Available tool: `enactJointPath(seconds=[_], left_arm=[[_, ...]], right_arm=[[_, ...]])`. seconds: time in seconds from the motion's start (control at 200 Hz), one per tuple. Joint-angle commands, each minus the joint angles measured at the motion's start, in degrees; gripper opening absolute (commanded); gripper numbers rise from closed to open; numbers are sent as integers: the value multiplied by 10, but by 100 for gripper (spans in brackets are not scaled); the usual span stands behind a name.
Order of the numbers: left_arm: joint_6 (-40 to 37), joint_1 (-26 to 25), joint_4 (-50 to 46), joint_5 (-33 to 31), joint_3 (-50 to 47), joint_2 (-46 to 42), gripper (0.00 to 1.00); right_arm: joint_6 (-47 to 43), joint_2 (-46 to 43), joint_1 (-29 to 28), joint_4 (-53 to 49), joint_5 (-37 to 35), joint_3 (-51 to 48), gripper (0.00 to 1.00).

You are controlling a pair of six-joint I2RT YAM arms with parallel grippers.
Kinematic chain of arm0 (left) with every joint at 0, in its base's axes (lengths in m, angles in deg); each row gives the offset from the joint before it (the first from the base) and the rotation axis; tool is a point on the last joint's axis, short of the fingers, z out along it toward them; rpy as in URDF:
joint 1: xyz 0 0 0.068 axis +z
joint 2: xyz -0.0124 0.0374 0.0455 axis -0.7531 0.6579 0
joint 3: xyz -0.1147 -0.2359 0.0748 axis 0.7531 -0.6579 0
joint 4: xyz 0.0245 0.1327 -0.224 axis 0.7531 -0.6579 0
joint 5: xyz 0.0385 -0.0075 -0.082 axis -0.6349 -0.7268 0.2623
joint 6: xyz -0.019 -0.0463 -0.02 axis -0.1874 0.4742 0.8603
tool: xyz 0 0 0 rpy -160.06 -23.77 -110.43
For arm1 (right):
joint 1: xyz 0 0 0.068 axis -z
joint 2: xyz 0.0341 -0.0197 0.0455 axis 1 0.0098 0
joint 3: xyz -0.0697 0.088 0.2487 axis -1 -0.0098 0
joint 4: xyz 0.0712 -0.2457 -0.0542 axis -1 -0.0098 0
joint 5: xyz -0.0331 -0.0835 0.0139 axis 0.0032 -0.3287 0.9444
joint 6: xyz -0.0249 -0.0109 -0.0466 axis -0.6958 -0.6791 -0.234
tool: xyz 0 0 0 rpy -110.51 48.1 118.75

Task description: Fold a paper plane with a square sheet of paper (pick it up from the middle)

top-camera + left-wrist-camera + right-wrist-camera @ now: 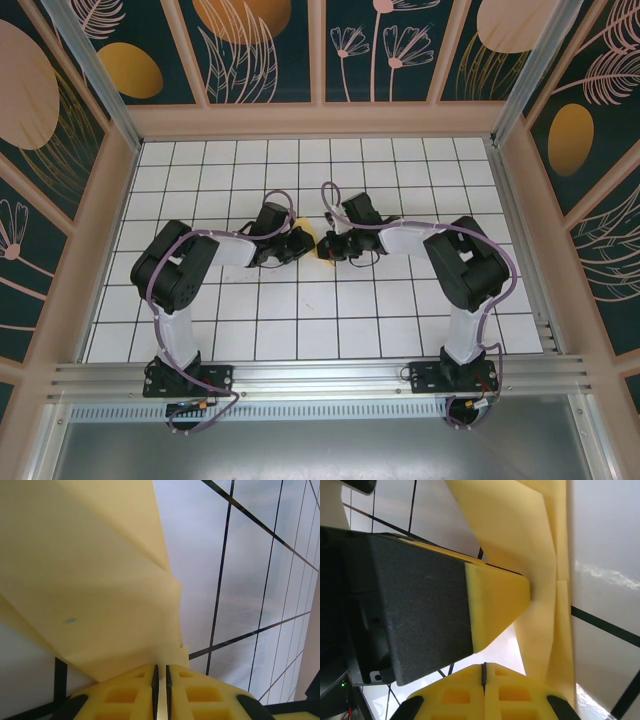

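Observation:
The yellow sheet of paper (305, 230) is folded into a creased wedge and held at the table's centre, mostly hidden under both grippers. My left gripper (298, 243) is shut on it. In the left wrist view the paper (100, 570) fans out up and left from the nearly closed left gripper (161, 668), with a thin edge between the pads. My right gripper (333, 245) faces the left one. In the right wrist view the right gripper (483, 666) is shut and empty, just left of the folded paper (540, 555). The left arm's yellow fingertip (495, 597) presses on the paper. I cannot tell whether its shape is a paper plane.
The white gridded table (300, 330) extends on all sides of the grippers. Patterned enclosure walls (90, 210) stand at left, right and back. An aluminium rail (320, 375) with both arm bases runs along the near edge.

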Motion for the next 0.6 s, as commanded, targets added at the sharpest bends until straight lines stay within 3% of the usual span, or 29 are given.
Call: enactJointPath(seconds=[0.0,0.595], left_arm=[[-25,2,-40,-57,-2,31,15],[-29,2,-53,-68,1,33,15]], right_arm=[[-14,11,-2,-29,-17,15,3],[-24,36,1,-83,-54,22,3]])
